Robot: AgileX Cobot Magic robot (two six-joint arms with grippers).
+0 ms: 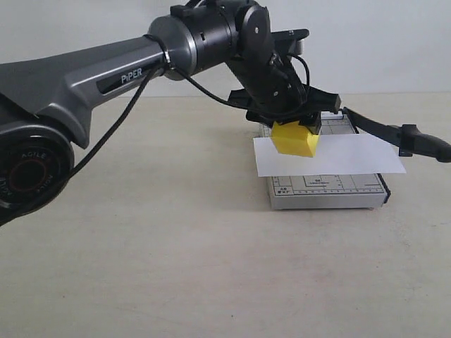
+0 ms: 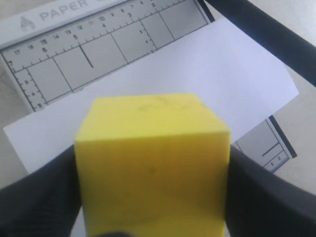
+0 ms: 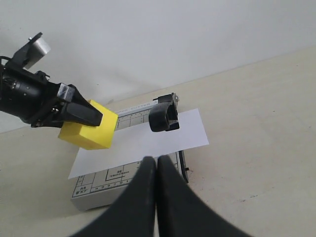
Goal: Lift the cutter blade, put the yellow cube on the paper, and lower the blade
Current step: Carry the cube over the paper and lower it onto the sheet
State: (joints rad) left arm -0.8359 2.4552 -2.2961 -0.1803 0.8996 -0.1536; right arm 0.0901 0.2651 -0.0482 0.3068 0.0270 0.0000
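Note:
My left gripper [image 1: 297, 131] is shut on the yellow cube [image 1: 296, 139], its black fingers [image 2: 37, 200] pressing two opposite faces. The cube [image 2: 153, 163] hangs low over the left part of the white paper [image 1: 352, 158]; I cannot tell whether it touches the sheet. The paper lies across the grey trimmer base [image 1: 328, 186]. The cutter blade [image 1: 394, 132] stands raised, its thick handle end [image 3: 164, 117] in the air off the trimmer's right side. My right gripper [image 3: 157, 163] is shut on nothing, well away from the trimmer and apart from the blade.
The trimmer base [image 3: 113, 180] sits on a beige tabletop [image 1: 176, 246] with a white wall behind. The left arm's big grey link [image 1: 106, 77] spans the left of the exterior view above the table.

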